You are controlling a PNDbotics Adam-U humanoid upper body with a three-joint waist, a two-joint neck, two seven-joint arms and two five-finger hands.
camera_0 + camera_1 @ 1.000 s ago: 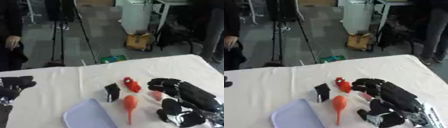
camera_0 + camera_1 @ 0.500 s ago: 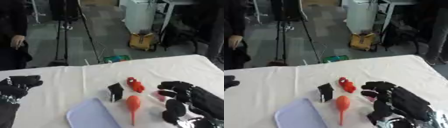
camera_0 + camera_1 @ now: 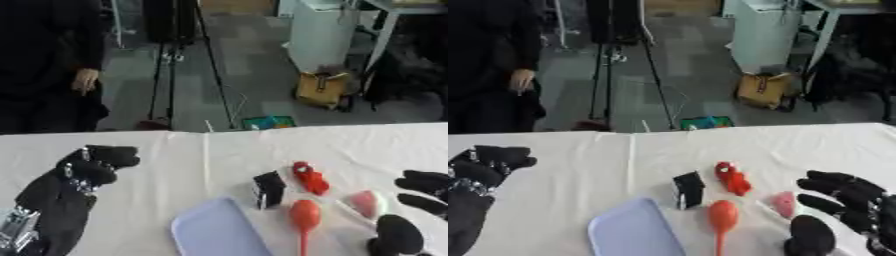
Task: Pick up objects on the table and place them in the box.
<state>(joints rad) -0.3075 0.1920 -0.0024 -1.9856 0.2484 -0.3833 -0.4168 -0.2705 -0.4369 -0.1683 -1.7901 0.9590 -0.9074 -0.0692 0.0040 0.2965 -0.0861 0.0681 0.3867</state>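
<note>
I've got my right hand (image 3: 842, 200) above the right edge of the tabletop (image 3: 605, 160), fingers spread apart and holding nothing. Just beside its fingertips lies a small pink object (image 3: 783, 203); I can't make out what it is. Next over is an orange spoon-shaped thing (image 3: 722, 218), bowl end up and handle running toward me. Above it is a red toy (image 3: 732, 178), and to its left stands a small black block (image 3: 687, 189). The box, a shallow lavender tray (image 3: 632, 232), sits at the near edge with nothing in it that I can see. So all the pieces are left to move. My left hand (image 3: 87, 167) hovers far left, fingers mostly open, empty.
</note>
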